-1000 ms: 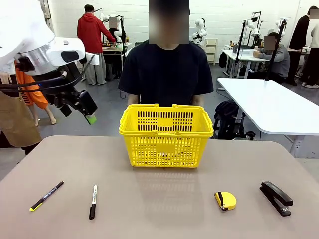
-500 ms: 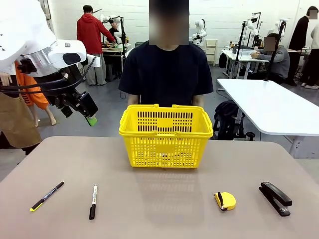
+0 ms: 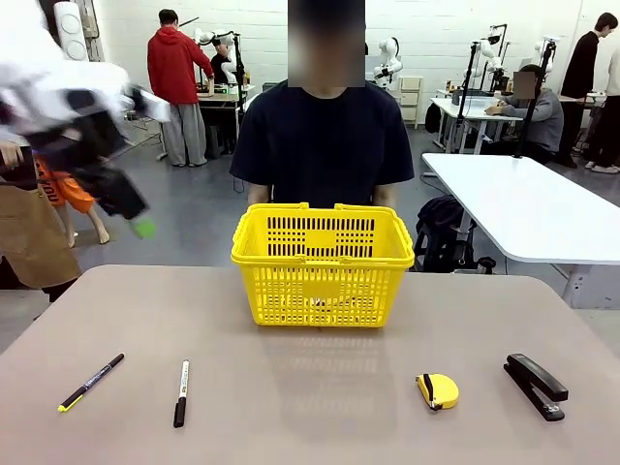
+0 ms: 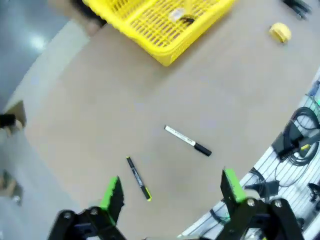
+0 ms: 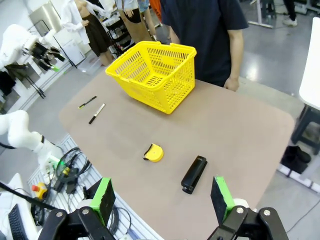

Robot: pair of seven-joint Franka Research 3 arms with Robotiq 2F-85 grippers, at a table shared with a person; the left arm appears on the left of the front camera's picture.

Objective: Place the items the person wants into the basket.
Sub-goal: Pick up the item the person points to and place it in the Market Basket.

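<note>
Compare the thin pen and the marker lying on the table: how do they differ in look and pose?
The pen is black with a yellow-green end; the marker has a white barrel and black cap. The pen lies slanted; the marker lies almost straight across the table. The pen lies farther to the robot's left than the marker. Both lie flat on the table, outside the basket.

Walls: a white wall [image 3: 436,24] at the far side.
Floor: grey floor [image 3: 208,213], smooth, a little shiny.
Furniture: white table [image 3: 528,208] at right; work tables [image 3: 465,103] further back.
Light: bright and even.
</note>
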